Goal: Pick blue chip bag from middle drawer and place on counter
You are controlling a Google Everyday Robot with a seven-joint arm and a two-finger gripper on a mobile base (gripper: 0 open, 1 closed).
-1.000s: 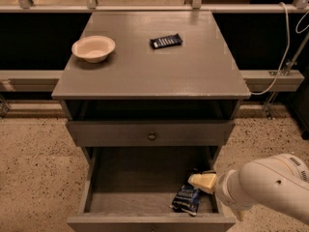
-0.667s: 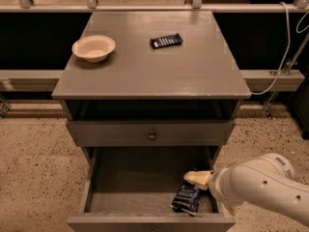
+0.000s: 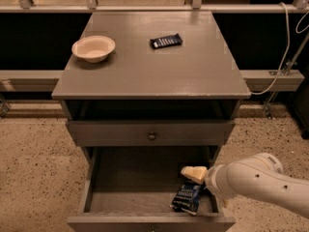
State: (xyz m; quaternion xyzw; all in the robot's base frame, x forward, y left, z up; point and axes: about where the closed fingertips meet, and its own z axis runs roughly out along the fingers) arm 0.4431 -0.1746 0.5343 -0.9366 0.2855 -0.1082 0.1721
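Bowl (image 3: 93,48): cream, on bench (image 3: 145,74), well up-left of end effector (image 3: 193,173).
Middle drawer (image 3: 130,178): open, end effector inside.
Dark wrapper (image 3: 166,40): on bench; writing illegible.
Blue chip bag (image 3: 187,198): on the drawer floor just beneath end effector; white lettering illegible.
End effector: grip state cannot be told.

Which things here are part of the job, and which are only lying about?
For the job: blue chip bag, in the open middle drawer; counter; gripper, in the drawer by the bag.
Lying about: bowl and dark bar wrapper, both on the counter.
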